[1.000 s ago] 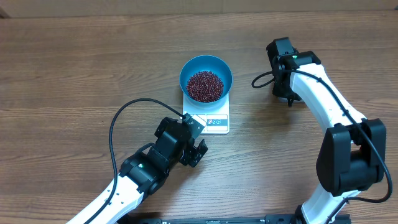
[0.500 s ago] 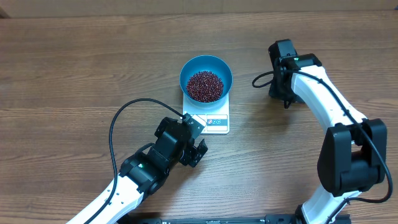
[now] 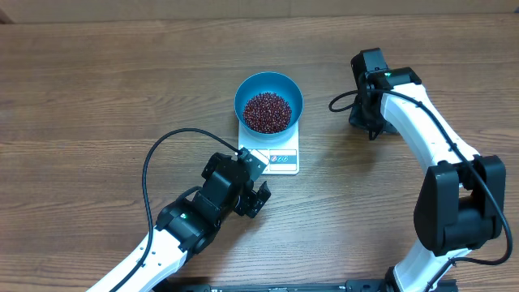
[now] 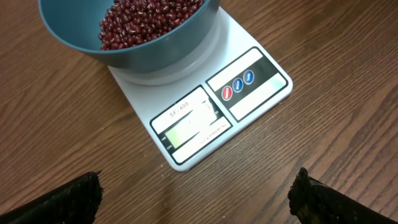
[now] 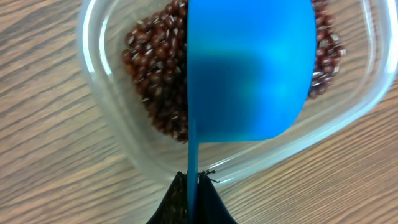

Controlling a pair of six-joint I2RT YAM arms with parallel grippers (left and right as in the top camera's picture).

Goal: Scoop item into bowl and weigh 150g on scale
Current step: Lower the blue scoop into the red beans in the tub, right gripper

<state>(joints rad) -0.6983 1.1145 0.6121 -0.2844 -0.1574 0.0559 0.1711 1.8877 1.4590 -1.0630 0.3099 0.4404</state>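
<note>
1. Eyes on the scale (image 3: 276, 154): the bowl (image 3: 268, 101) sits square on its platform, and the beans (image 3: 267, 111) make a good dark heap inside.
2. The left fingers (image 3: 256, 199) hang just in front of the scale's button edge, spread wide, holding nothing and touching nothing.
3. Off to the scale's right, well apart from it, the right fingers (image 5: 193, 199) are pinched tight on the thin handle of the scoop (image 5: 249, 68).
4. The scoop hangs over the tub (image 5: 124, 149), which has more beans lying in its bottom. I cannot tell from here whether the scoop carries a load.
5. The display (image 4: 183, 130) faces the left arm, but its figures are too faint to read.
6. My read: we are in the topping-up stage, with most of the weight already in the bowl.
7. Next, I'd say, comes a shallow dip into the tub, a level carry across the bench (image 3: 97, 97) to the bowl, then a slow tilt so that beans trickle in a few at a time.
8. The danger is overshooting, so small loads.
</note>
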